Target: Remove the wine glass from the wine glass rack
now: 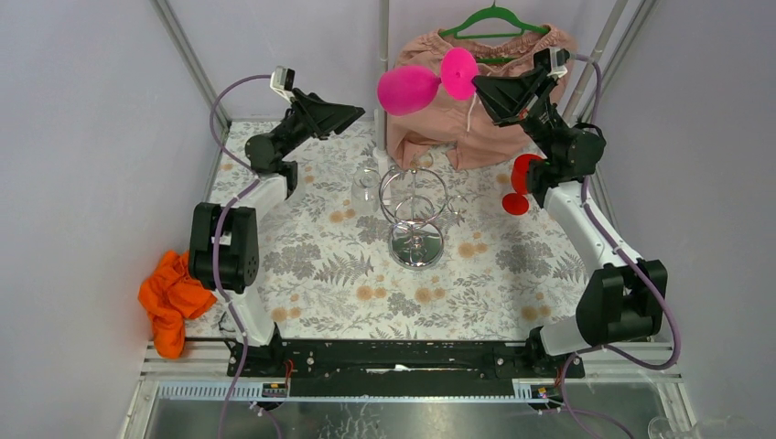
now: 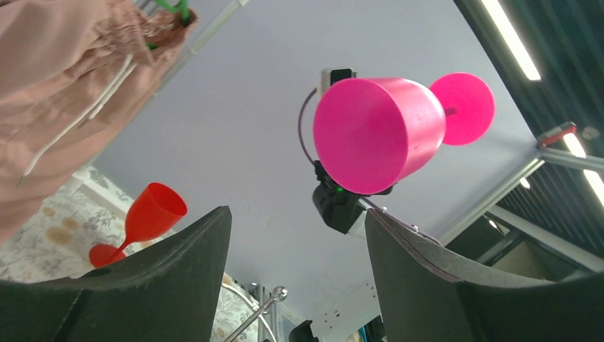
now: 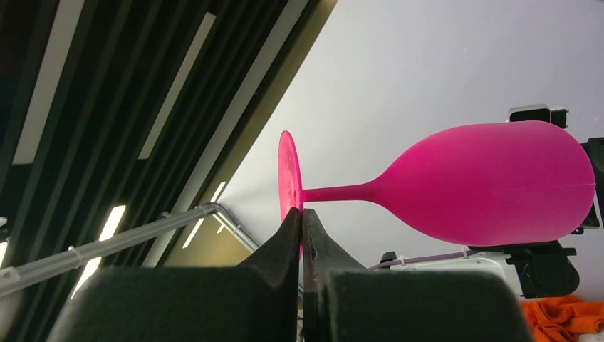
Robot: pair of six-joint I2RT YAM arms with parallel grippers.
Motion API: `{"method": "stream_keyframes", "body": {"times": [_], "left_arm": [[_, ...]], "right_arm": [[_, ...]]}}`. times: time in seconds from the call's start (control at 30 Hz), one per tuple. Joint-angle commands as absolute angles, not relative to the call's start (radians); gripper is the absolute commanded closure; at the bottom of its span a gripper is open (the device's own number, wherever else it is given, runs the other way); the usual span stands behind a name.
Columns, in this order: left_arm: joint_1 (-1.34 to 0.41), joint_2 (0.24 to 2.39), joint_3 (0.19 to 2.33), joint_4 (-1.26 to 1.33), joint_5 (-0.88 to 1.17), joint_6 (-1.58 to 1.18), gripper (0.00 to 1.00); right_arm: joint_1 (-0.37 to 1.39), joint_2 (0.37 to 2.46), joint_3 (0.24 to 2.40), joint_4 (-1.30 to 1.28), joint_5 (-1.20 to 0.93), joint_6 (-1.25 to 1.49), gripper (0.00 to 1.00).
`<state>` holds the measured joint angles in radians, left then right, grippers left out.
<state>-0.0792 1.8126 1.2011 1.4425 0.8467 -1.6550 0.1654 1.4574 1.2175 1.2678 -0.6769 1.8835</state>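
The right gripper point(image 3: 301, 217) pinches the foot rim of the pink wine glass point(image 3: 491, 182), stem level, its mouth pointing away toward the left gripper point(image 2: 298, 214) (jaws spread, empty). The wine glass rack point(image 1: 416, 206) stands apart below them.

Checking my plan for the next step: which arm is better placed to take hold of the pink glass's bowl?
Left, probably. The left gripper is open and faces the bowl of the pink wine glass; the right gripper is shut on its foot.
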Motion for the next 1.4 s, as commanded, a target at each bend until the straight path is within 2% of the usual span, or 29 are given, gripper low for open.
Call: {"method": "stream_keyframes", "body": {"times": [0.0,0.6,0.77,0.83,0.93,1.07,1.13,1.2,1.3,1.37], "left_arm": [[-0.087,1.797,1.252,1.611,0.836,-1.692,0.23],[-0.198,1.832,1.314,1.612,0.762,-1.711,0.22],[-0.223,1.807,1.300,1.612,0.748,-1.712,0.26],[-0.227,1.784,1.285,1.612,0.738,-1.708,0.30],[-0.227,1.748,1.253,1.611,0.713,-1.714,0.43],[-0.229,1.728,1.238,1.611,0.701,-1.727,0.48],[-0.231,1.729,1.234,1.611,0.694,-1.732,0.54],[-0.235,1.729,1.236,1.611,0.694,-1.733,0.63],[-0.238,1.726,1.239,1.611,0.699,-1.741,0.90],[-0.238,1.721,1.234,1.609,0.706,-1.741,0.96]], "right_arm": [[0.172,1.476,1.234,1.422,-0.696,1.937,1.00],[0.231,1.694,1.257,1.584,-0.663,2.009,1.00],[0.232,1.732,1.239,1.652,-0.645,2.056,1.00],[0.232,1.745,1.230,1.684,-0.638,2.076,1.00],[0.231,1.758,1.216,1.714,-0.625,2.096,1.00],[0.232,1.764,1.203,1.715,-0.620,2.098,1.00],[0.231,1.768,1.204,1.715,-0.622,2.102,1.00],[0.233,1.771,1.205,1.716,-0.624,2.103,1.00],[0.231,1.770,1.200,1.716,-0.624,2.104,1.00],[0.233,1.769,1.198,1.715,-0.624,2.104,1.00]]}}
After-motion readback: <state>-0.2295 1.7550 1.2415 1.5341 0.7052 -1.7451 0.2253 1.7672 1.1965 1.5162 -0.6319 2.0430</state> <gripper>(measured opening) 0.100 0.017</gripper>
